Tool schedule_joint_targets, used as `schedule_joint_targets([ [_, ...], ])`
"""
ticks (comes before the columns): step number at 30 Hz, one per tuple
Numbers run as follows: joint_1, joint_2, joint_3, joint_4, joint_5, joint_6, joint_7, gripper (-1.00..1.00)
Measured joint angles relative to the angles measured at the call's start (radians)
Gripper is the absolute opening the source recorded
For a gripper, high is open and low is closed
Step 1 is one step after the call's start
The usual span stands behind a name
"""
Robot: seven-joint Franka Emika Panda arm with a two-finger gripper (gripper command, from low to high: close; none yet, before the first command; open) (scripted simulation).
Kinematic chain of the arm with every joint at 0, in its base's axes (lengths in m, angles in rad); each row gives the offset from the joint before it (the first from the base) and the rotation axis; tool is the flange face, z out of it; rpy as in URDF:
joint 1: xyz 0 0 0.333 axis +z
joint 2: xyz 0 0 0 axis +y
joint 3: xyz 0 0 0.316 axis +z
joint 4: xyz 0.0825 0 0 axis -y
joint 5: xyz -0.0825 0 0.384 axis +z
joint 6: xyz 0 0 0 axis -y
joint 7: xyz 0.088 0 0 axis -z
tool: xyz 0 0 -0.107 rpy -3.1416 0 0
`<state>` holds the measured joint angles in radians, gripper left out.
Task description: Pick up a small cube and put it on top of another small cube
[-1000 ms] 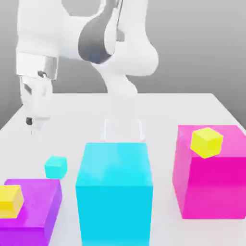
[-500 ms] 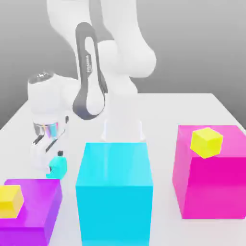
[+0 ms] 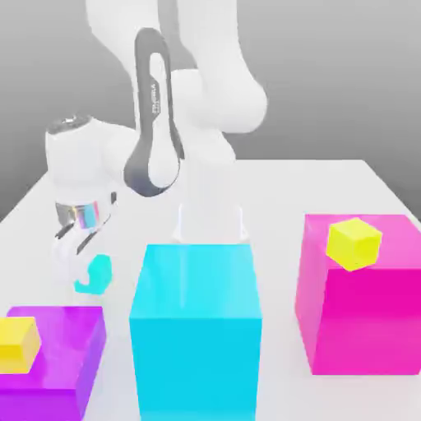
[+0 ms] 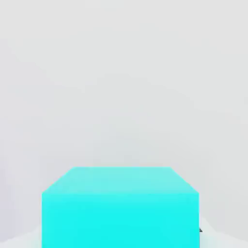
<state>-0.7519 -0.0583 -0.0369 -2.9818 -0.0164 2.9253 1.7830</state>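
- Presently: 1 gripper (image 3: 89, 278), pinching 1 small cyan cube (image 3: 99, 274) between its 2 fingers.
- Cube location: exterior view's left, beyond the purple block (image 3: 70, 345).
- Large blocks, count 3: 1 purple, 1 cyan block (image 3: 197, 353), 1 magenta block (image 3: 370, 321).
- Small yellow cubes, count 2: 1 yellow cube on magenta (image 3: 353, 244), 1 yellow cube on purple (image 3: 16, 345).
- Small cubes, total: 3.
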Motion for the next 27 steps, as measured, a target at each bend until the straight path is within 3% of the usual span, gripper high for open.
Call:
schedule_joint_targets([
  [4, 0.086, -0.072, -0.003, 0.087, 0.093, -0.085, -0.080, -1.00],
  [14, 0.439, -0.213, 0.193, 0.418, 0.282, -0.464, -0.261, -1.00],
  [24, 0.703, -0.326, 0.458, 0.592, 0.230, -0.863, -0.240, -1.00],
  [27, 0.714, -0.292, 0.505, 0.544, 0.208, -0.805, -0.220, -1.00],
])
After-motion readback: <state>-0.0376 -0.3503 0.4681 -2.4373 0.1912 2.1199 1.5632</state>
